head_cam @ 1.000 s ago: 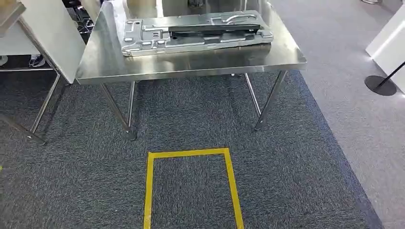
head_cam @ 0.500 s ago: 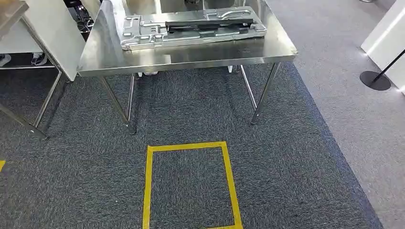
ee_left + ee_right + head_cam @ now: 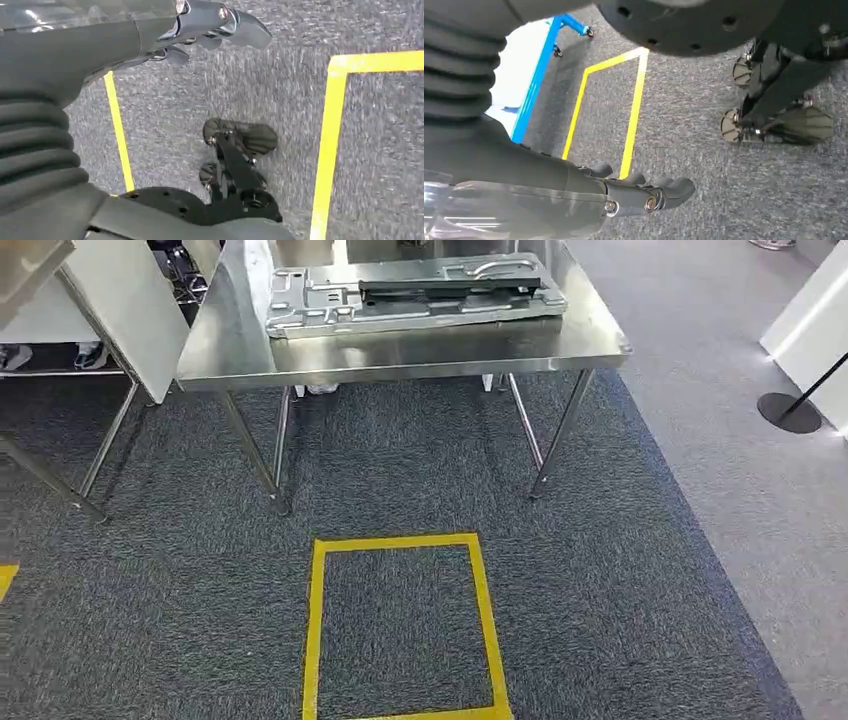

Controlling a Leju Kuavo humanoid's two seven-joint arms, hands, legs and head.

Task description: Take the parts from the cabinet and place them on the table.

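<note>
Left hand: the left hand point(image 3: 210, 30) hangs over the carpet with its fingers loosely apart, holding nothing.
Right hand: the right hand point(image 3: 644, 192) hangs beside the body, fingers slightly spread, with nothing in it.
Part: a stamped sheet-metal panel point(image 3: 410, 297) with a black strip on top lies flat at the far side of the steel table point(image 3: 400, 360).
Step in hand: judging by the free hands and the part lying on the table, this looks like walking between stations; steady, square footing matters most.
Floor mark: the yellow tape rectangle point(image 3: 400, 630) lies near, centred before the table, a likely standing spot.
Edges: the table's near edge and splayed legs point(image 3: 255, 455) need room.
Open room: carpet runs wide to the right; a black stanchion base point(image 3: 790, 412) stands far right, another table's legs point(image 3: 60, 480) at left.
</note>
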